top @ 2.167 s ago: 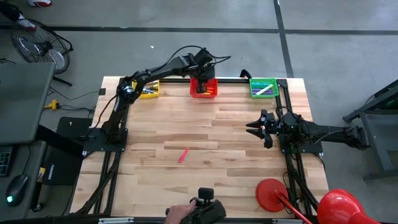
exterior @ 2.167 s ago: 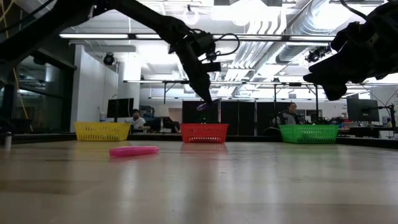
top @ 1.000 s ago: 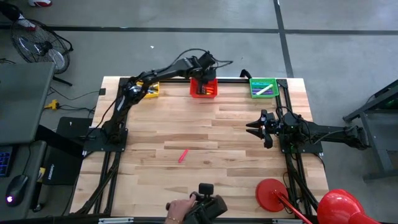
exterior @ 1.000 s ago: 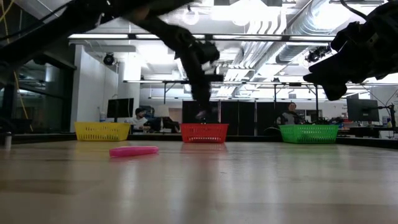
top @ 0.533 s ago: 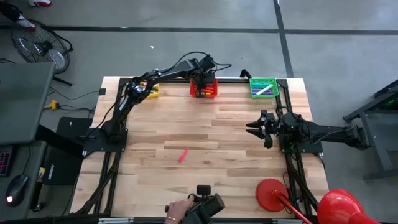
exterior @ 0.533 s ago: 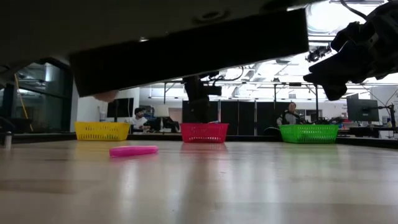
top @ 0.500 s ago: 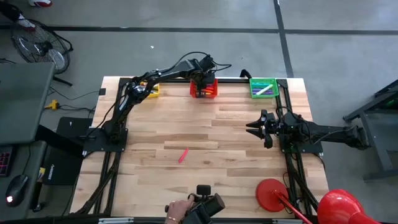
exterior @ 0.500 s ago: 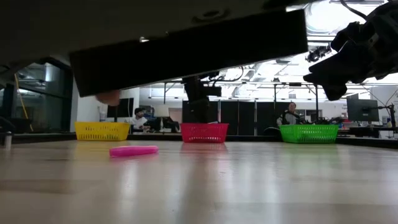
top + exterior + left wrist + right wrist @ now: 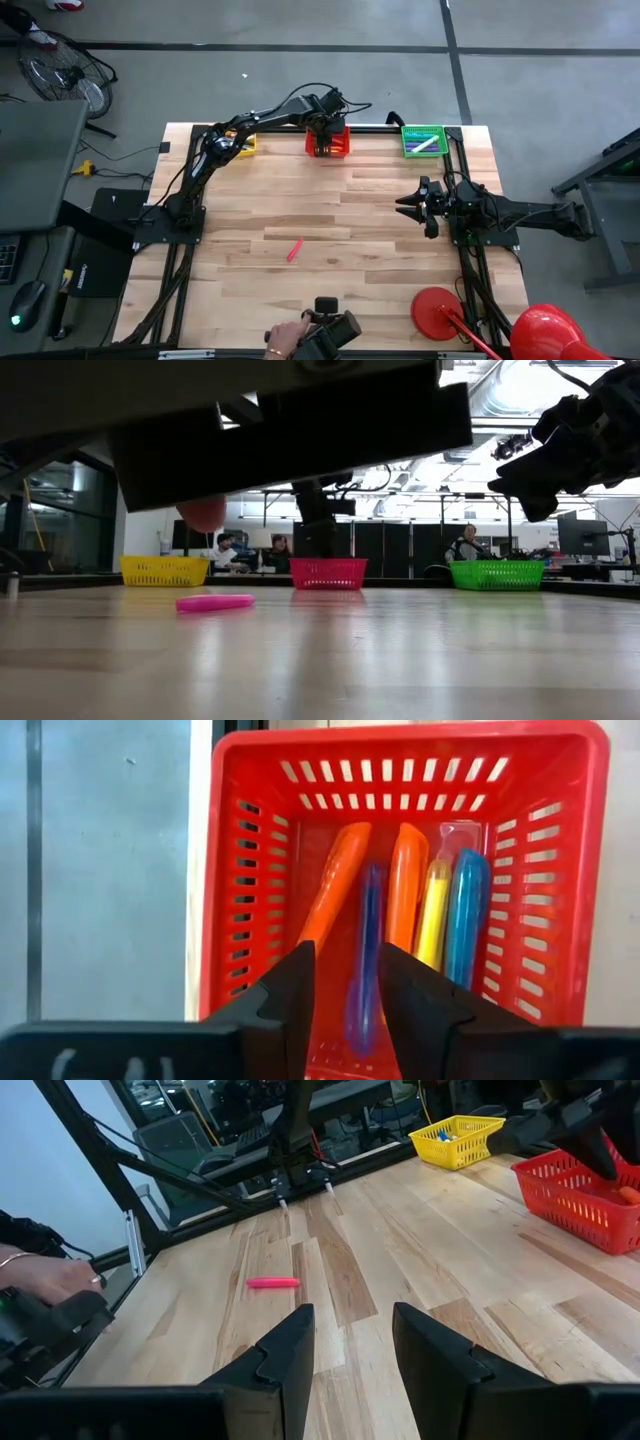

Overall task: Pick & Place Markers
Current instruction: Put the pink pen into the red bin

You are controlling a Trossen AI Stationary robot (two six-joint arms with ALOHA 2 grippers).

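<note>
While left claw (image 9: 345, 982) gapes empty over red basket (image 9: 235, 870), purple marker (image 9: 364, 960) lies lengthwise below.

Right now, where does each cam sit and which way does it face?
High: overhead, straight down on both arms and the wooden table.
Low: table height, facing the baskets; right arm upper right.
Left wrist: over the red mesh basket, left claw open.
Right wrist: across the table, right claw open.
Shared: pink marker shows in high, low, right wrist.

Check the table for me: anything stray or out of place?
One pink marker lies loose mid-table, away from the baskets. A person's hand holds a dark device at the near edge, which blocks the top of the low view. The markers in the red basket lie tidy.
</note>
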